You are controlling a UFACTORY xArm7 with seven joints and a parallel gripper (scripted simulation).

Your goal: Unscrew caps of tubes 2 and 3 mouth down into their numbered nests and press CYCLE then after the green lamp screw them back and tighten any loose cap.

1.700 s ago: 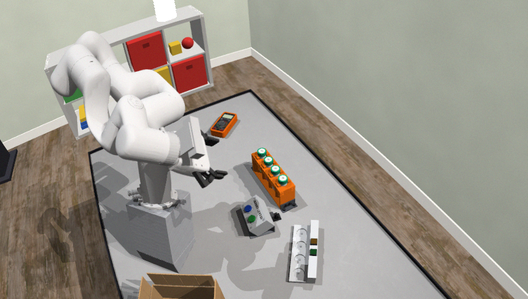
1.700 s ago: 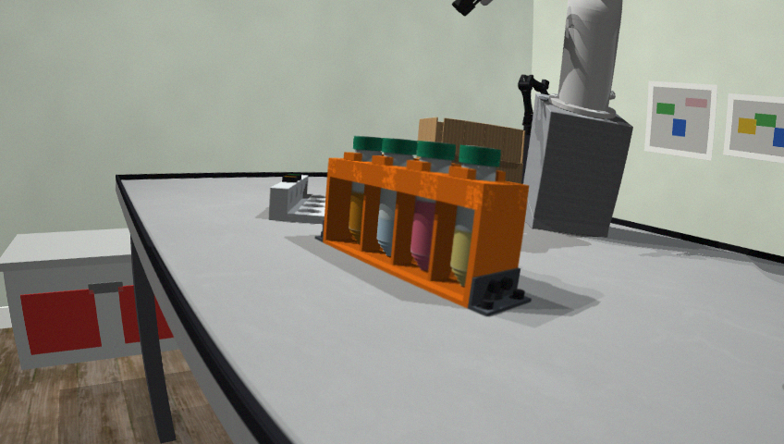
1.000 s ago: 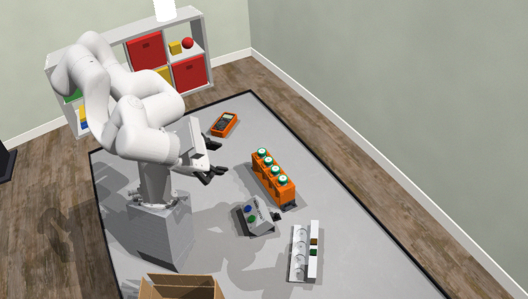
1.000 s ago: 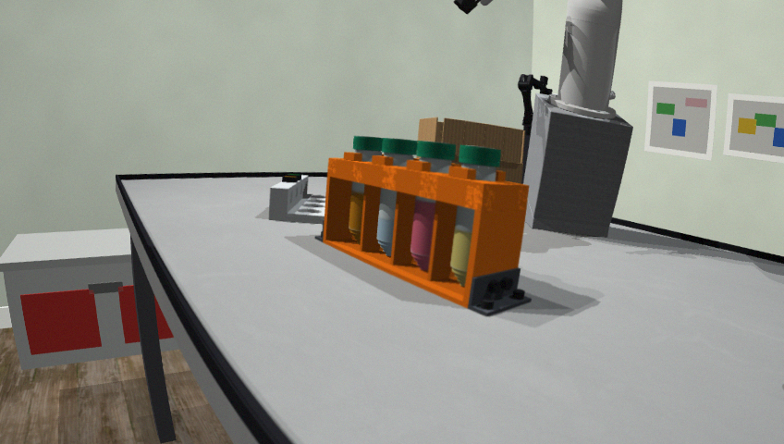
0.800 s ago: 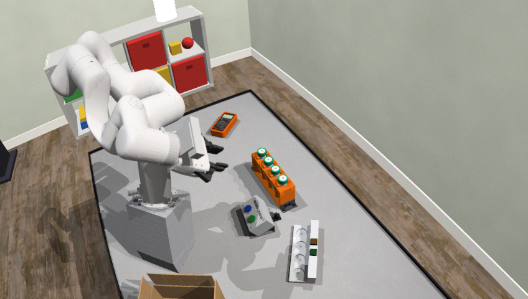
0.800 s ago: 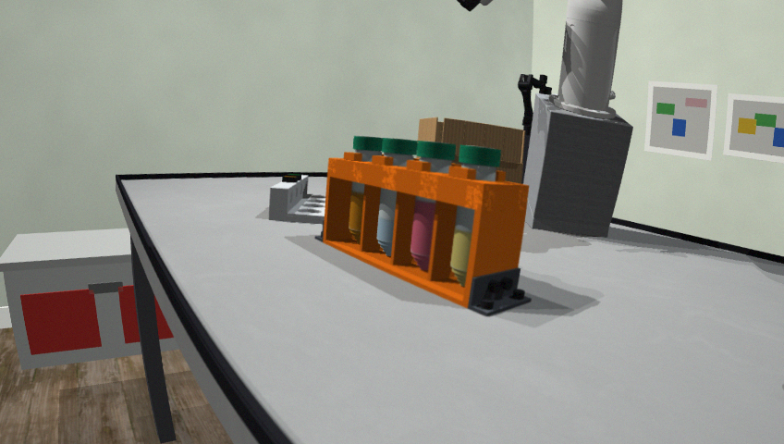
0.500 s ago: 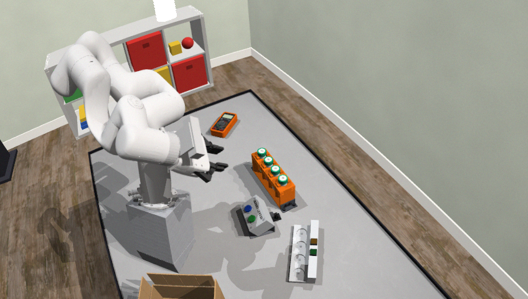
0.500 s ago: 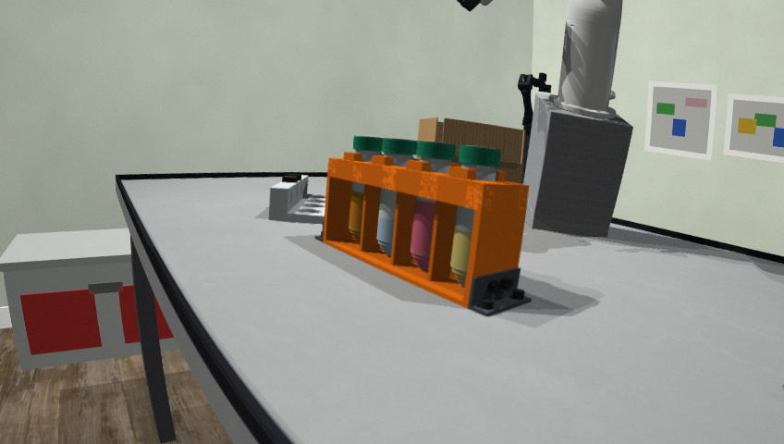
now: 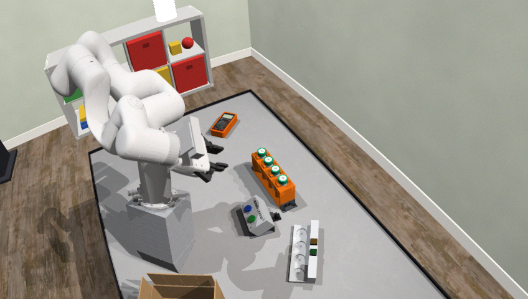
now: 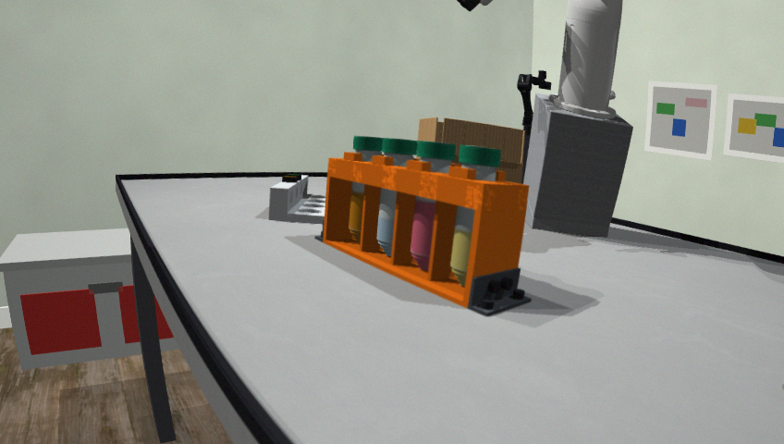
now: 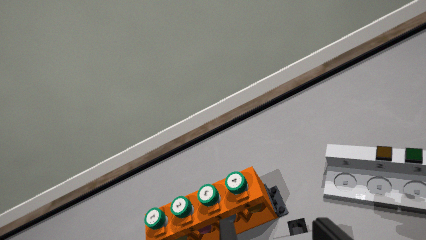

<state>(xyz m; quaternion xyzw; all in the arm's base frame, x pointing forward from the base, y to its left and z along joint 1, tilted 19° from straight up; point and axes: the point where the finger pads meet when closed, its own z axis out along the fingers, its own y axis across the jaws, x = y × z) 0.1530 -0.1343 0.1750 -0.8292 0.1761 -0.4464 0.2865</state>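
The orange decapping station [image 9: 273, 177] stands mid-table with all four green caps on. The cap of tube 2 [image 9: 268, 161] and the cap of tube 3 [image 9: 274, 170] are the middle two. They also show in the wrist view as cap 2 [image 11: 180, 205] and cap 3 [image 11: 208, 194]. The cap tray [image 9: 303, 253] has empty nests, and its amber lamp [image 11: 384, 152] and green lamp [image 11: 413, 154] look unlit. The key housing [image 9: 255, 220] carries the blue CYCLE key [image 9: 247, 208] and the green READY key [image 9: 251, 218]. My gripper [image 9: 218, 159] hangs high above the table, left of the station, partly open and empty.
An orange multimeter [image 9: 223, 124] lies at the far side of the table. A cardboard box [image 9: 181, 286] stands at the near edge beside my base pedestal [image 9: 159, 229]. A shelf [image 9: 148, 55] with red bins stands off the table by the wall.
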